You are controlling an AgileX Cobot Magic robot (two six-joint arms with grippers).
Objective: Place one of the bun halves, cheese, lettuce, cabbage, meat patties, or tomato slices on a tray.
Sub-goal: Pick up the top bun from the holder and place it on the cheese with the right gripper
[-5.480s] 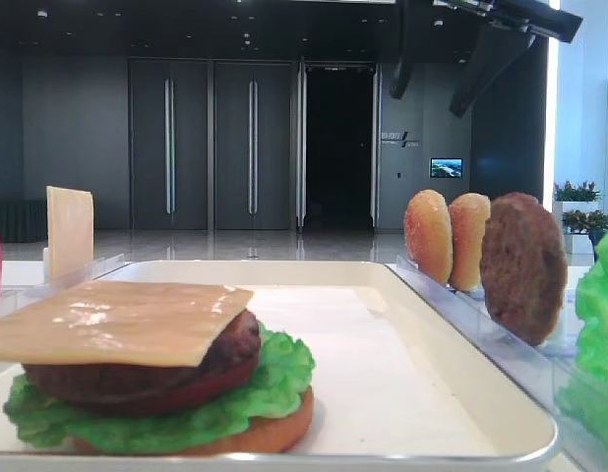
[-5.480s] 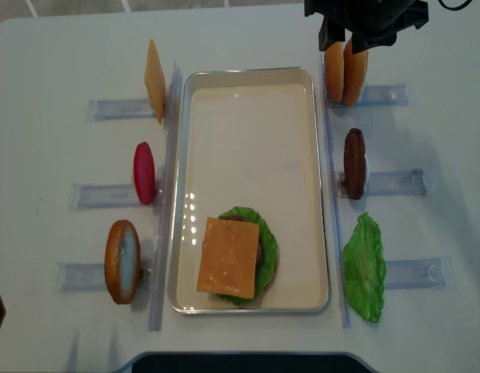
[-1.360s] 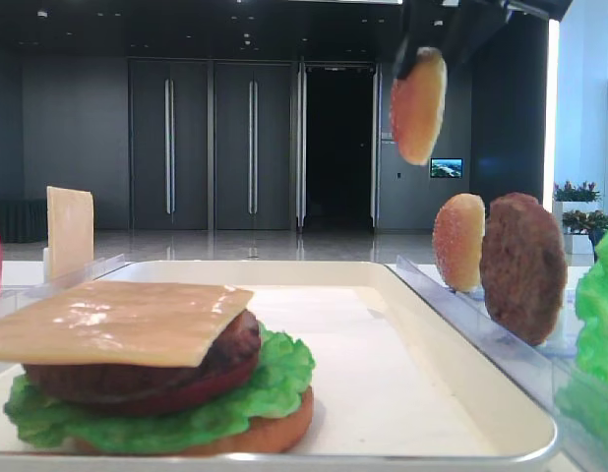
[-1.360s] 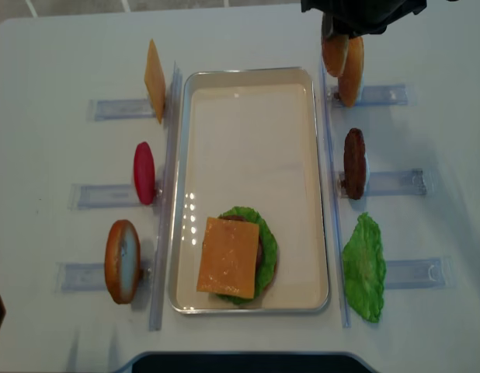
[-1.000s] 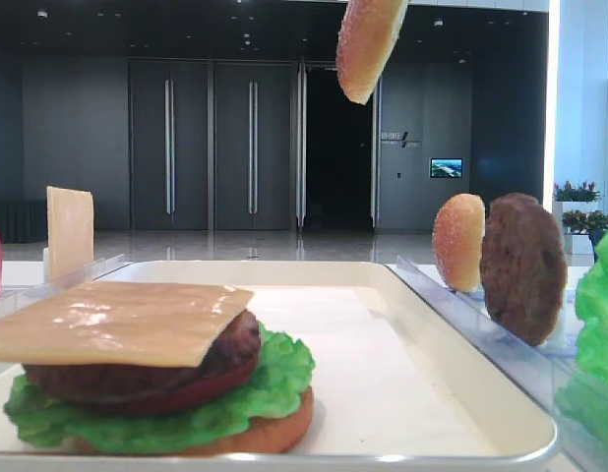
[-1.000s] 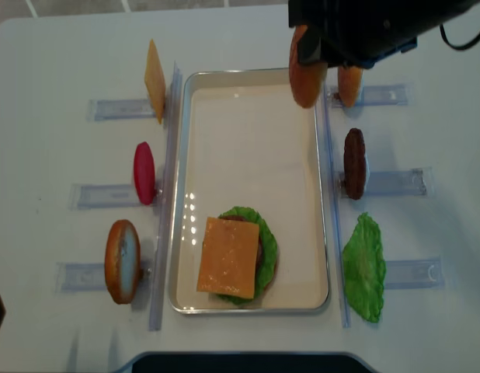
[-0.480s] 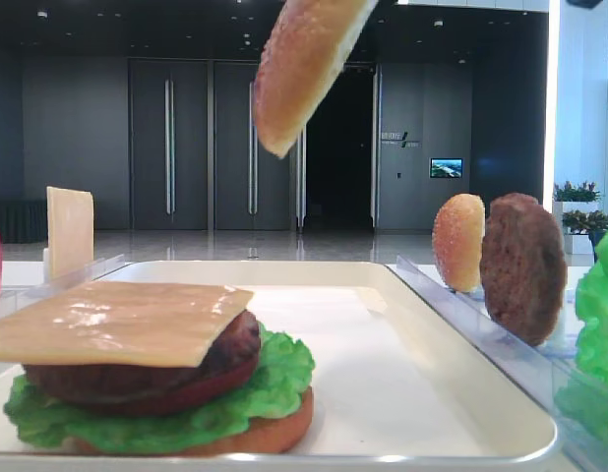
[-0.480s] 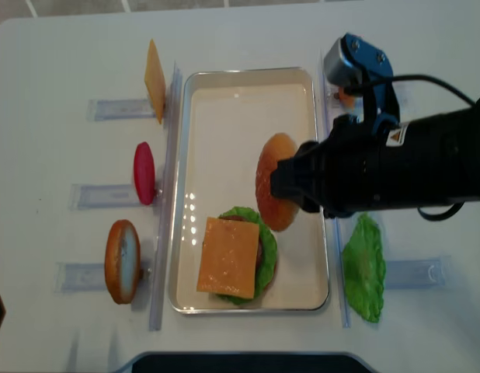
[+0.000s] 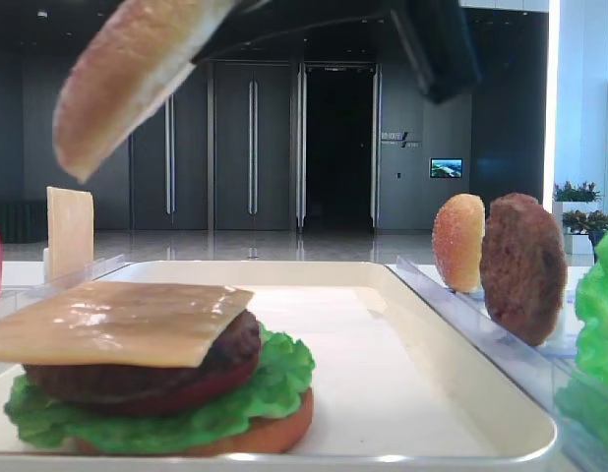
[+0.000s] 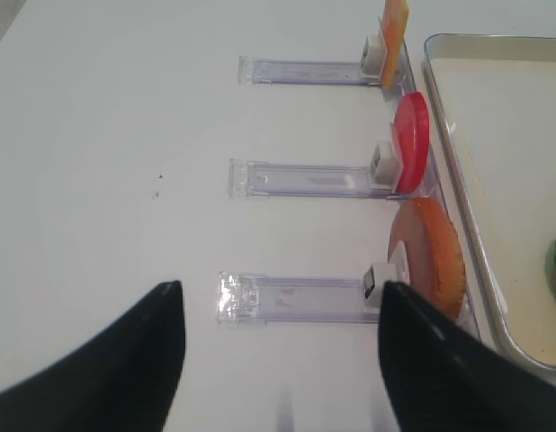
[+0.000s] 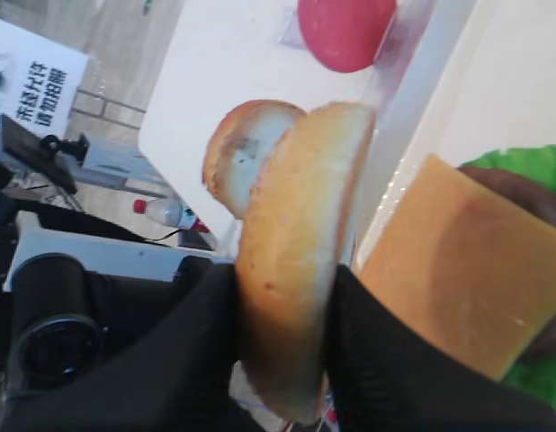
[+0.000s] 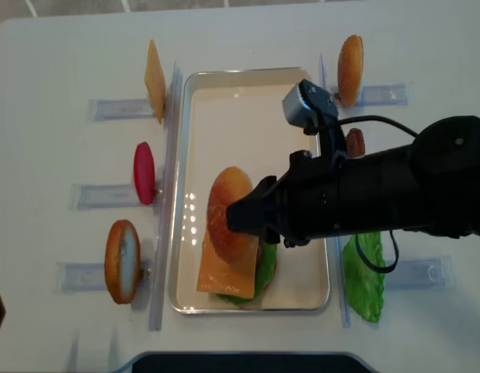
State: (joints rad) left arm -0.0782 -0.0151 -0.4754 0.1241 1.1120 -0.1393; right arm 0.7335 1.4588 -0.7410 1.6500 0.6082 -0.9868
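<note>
White counter (image 12: 53, 47), clear plastic racks (image 10: 305, 180) down both sides of the tray (image 12: 248, 101). Behind it, a dark lobby with tall doors (image 9: 211, 143). Right gripper (image 11: 287, 360): black fingers (image 11: 377, 360) clamped tight on a bun half (image 12: 228, 214), held tilted in the air over the stacked burger's cheese (image 12: 224, 272) at the tray's near end. Left gripper (image 10: 278, 360): fingers spread wide, holding nothing, above the counter by the rack with the other bun (image 10: 431, 256).
</note>
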